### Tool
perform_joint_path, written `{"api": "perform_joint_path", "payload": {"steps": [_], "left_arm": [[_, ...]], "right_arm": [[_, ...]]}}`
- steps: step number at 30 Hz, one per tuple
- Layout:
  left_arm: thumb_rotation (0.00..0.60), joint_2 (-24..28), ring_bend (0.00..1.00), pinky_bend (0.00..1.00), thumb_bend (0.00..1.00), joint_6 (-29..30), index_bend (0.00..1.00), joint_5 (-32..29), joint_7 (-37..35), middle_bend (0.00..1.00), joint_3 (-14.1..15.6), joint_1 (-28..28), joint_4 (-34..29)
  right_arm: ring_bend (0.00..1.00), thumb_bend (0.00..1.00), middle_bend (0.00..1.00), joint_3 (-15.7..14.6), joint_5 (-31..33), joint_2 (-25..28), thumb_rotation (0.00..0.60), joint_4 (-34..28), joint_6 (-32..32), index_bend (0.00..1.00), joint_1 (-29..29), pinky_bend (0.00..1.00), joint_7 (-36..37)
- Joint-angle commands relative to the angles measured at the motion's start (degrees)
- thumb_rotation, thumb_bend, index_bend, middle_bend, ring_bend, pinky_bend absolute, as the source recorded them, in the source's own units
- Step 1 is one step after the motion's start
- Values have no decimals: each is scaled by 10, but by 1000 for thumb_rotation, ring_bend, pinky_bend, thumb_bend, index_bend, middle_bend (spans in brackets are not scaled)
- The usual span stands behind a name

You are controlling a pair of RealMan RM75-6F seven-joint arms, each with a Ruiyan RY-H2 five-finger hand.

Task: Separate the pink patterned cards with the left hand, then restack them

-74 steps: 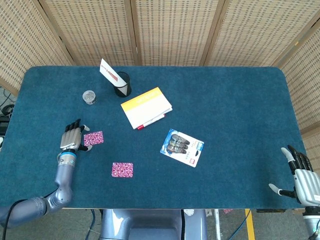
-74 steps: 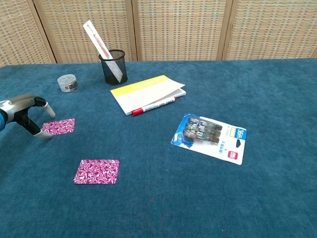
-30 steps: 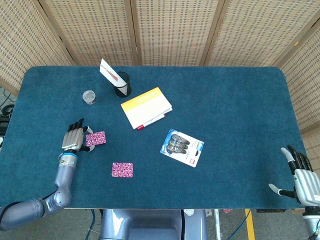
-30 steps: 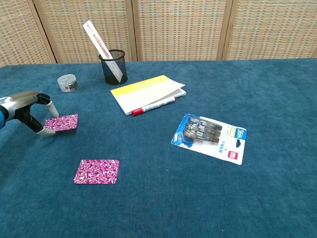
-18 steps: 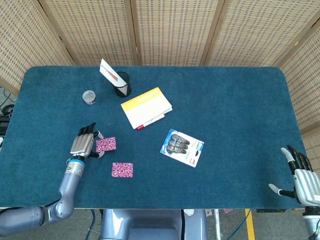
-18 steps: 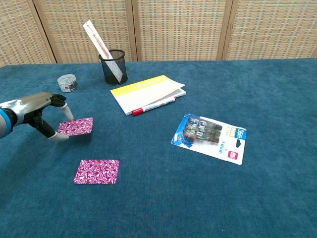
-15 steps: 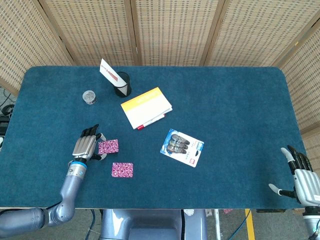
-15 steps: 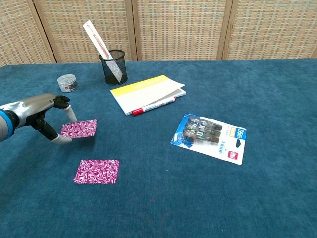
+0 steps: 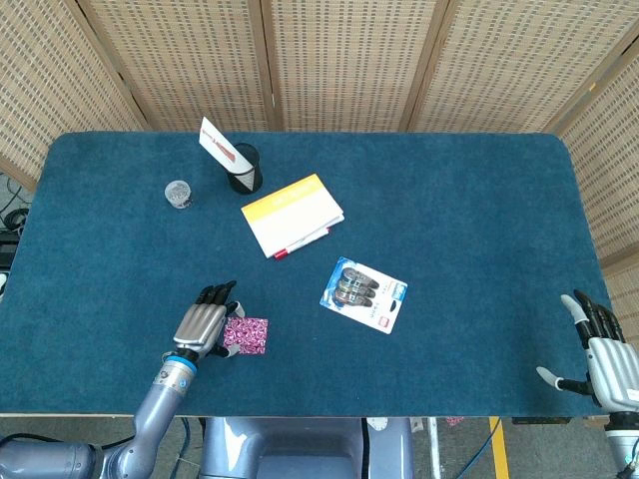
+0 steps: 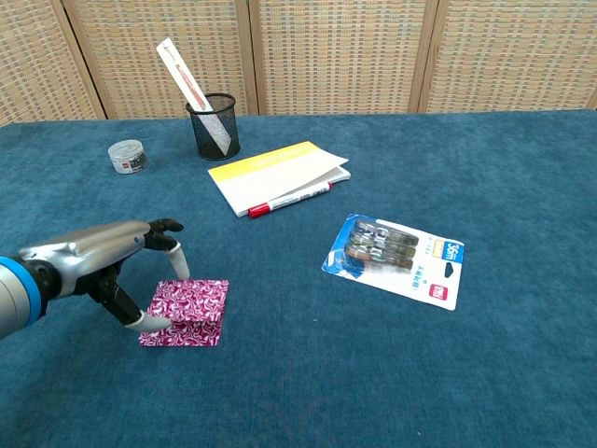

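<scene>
My left hand (image 9: 205, 325) (image 10: 110, 264) pinches a pink patterned card (image 10: 193, 300) (image 9: 247, 330) between thumb and fingers. It holds that card just over the second pink patterned card (image 10: 177, 332), which lies flat on the blue table cloth (image 10: 298, 373). Only the lower card's front edge shows under the held one in the chest view. In the head view the two cards overlap and read as one. My right hand (image 9: 604, 351) hovers over the table's right front corner with its fingers spread and nothing in it.
A blister pack of clips (image 10: 396, 259) lies right of the cards. A yellow notebook (image 10: 278, 175) with a red pen (image 10: 287, 200) sits further back. A black mesh cup (image 10: 213, 127) holding a ruler and a small round tin (image 10: 126, 156) stand at the back left.
My left hand has carried the pinched card toward me and to the right, from the left side of the table to just above the card lying flat. The right hand stays still.
</scene>
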Motion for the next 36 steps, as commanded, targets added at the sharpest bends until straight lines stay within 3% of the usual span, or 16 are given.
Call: {"api": "perform_joint_path", "payload": {"steps": [1, 24, 26, 36], "left_arm": [[600, -8, 0, 0, 241, 3, 456, 11, 2, 0, 7, 3, 2], [600, -18, 0, 0, 215, -2, 448, -6, 17, 0, 1, 10, 16], [600, -17, 0, 0, 211, -3, 419, -9, 20, 0, 1, 9, 15], [600, -12, 0, 0, 174, -6, 78, -13, 22, 0, 0, 10, 11]], "right_arm": [[0, 131, 0, 0, 0, 0, 600, 0, 0, 0, 0, 0, 0], [0, 132, 0, 0, 0, 1, 600, 0, -1, 0, 0, 0, 3], [0, 131, 0, 0, 0, 1, 600, 0, -1, 0, 0, 0, 3], [0, 131, 0, 0, 0, 1, 600, 0, -1, 0, 0, 0, 3]]}}
